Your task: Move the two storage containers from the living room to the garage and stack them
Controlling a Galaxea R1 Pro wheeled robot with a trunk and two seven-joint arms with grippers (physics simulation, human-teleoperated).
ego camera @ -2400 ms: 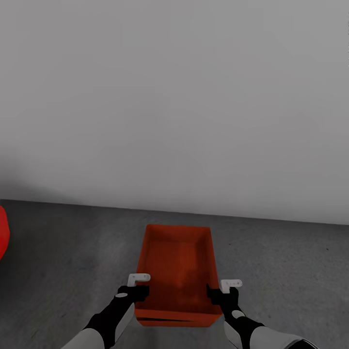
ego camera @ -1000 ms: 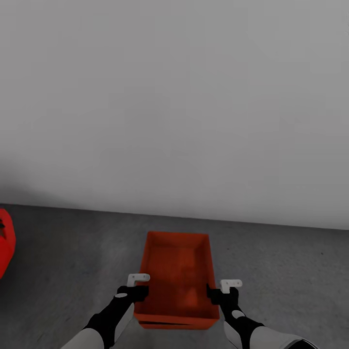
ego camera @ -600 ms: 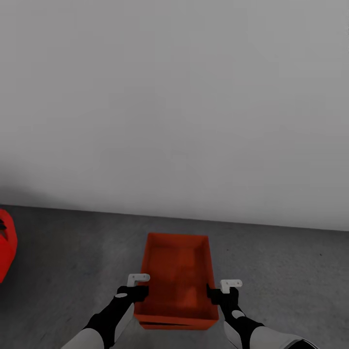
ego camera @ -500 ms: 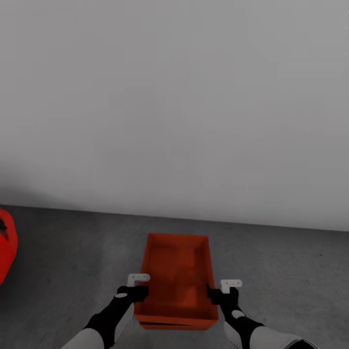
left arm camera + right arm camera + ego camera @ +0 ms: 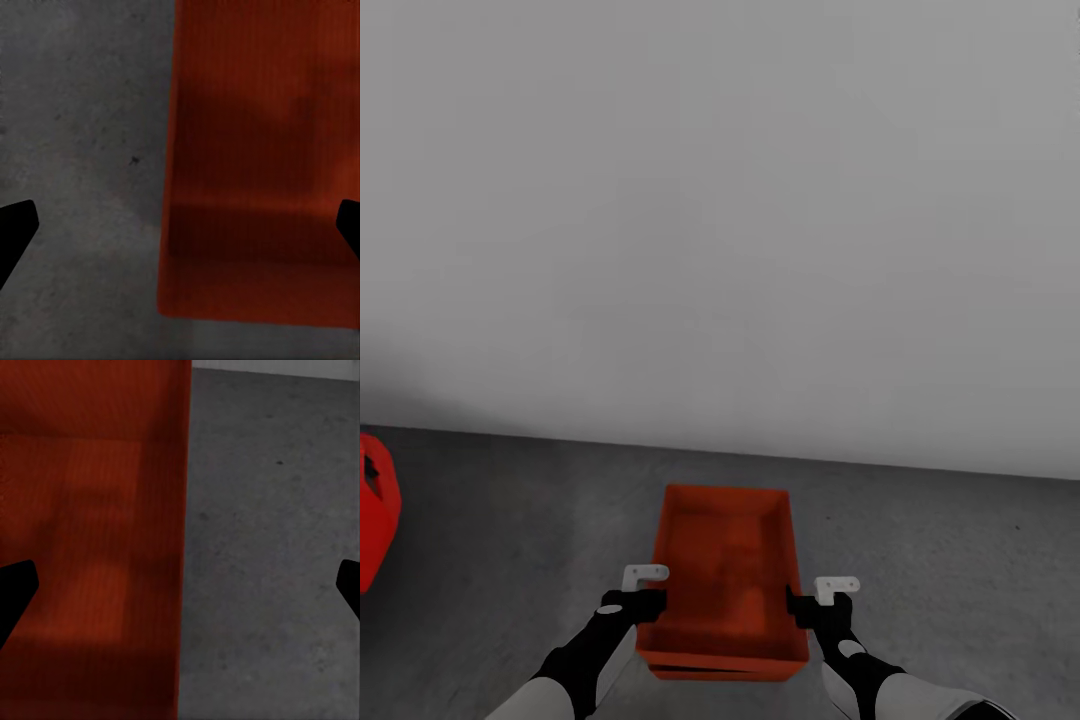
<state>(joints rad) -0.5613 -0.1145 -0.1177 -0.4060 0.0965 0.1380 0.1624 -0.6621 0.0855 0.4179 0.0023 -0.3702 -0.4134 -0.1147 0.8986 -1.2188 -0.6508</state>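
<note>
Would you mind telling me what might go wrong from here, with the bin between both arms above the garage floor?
1. The storage container sits between the left gripper and right gripper, whose fingers straddle its side walls wide apart; if unclamped, it may slip or tilt.
2. A second rim line beneath its near edge hints at another container; a misaligned release could leave the stack crooked.
3. The red can is close on the left; turning could clip it.

Pale grey wall (image 5: pixel 720 200) ahead; red object (image 5: pixel 375 520) at left edge
</note>
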